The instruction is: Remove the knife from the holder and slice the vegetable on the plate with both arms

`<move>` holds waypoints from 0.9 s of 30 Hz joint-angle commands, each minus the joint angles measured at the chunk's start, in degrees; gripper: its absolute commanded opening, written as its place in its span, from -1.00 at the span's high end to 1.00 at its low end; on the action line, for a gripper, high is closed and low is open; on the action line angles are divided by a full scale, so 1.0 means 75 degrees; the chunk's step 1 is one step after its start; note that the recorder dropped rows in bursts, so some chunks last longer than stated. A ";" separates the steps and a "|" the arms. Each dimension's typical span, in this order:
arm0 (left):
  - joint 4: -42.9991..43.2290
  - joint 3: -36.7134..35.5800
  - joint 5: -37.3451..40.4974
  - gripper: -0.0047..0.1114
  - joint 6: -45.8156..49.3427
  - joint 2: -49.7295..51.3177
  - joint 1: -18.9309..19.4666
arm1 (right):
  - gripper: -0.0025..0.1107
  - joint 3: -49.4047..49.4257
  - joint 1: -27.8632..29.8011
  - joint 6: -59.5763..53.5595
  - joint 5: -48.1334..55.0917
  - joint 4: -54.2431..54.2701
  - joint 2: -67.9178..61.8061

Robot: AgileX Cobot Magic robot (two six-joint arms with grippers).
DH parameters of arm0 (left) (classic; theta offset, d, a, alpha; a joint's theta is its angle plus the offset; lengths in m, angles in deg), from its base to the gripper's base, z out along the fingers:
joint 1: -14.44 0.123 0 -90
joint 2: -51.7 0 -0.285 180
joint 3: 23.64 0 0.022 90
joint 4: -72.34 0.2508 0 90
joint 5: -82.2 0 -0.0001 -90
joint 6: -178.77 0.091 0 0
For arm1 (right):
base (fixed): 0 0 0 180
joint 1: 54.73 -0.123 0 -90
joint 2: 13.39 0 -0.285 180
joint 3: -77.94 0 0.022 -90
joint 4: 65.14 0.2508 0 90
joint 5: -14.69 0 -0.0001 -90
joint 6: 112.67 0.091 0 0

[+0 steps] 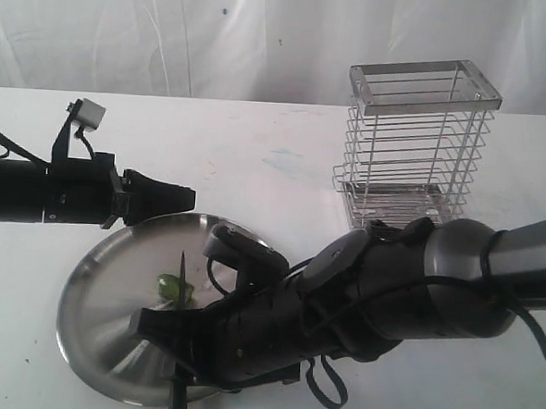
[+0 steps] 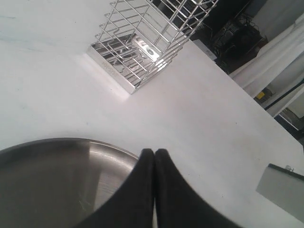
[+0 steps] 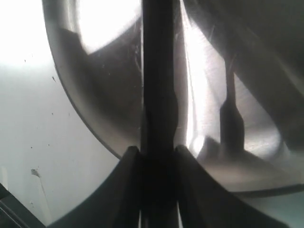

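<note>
Your right end effector [image 3: 159,159] pinches the knife [image 3: 159,71], holding the blade out over the plate [image 1: 100,305], likely to line up a cut. The blade tip sits just beside the vegetable [image 1: 168,286], a green piece lying on the plate. Your left end effector [image 2: 154,159] is pressed together and empty, hovering over the plate's far rim, probably waiting to steady the vegetable

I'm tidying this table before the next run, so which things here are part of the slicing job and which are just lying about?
Part of the job: knife, held by the right gripper; vegetable; plate; holder; left gripper, shut.
Just around: white curtain; dark clutter beyond the table.
</note>
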 commanded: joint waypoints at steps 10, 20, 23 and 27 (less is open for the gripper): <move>-0.0173 -0.0017 -0.0442 0.92 -0.0211 -0.0044 0.0024 | 0.96 -0.0094 0.0012 -0.0288 -0.0398 0.1022 0.0411; 0.1508 0.0229 0.0935 0.92 0.0473 -0.0162 0.0685 | 0.96 0.0779 0.0602 -0.0240 -0.0765 0.1088 0.1585; 0.3402 0.0805 0.1298 0.92 0.0727 -0.0162 0.0507 | 0.96 0.0832 0.1185 -0.0391 0.0019 0.0858 0.2054; 0.4083 0.1650 0.0845 0.92 0.1190 -0.0291 0.0193 | 0.96 0.0832 0.2062 -0.0389 0.1412 -0.0011 0.2441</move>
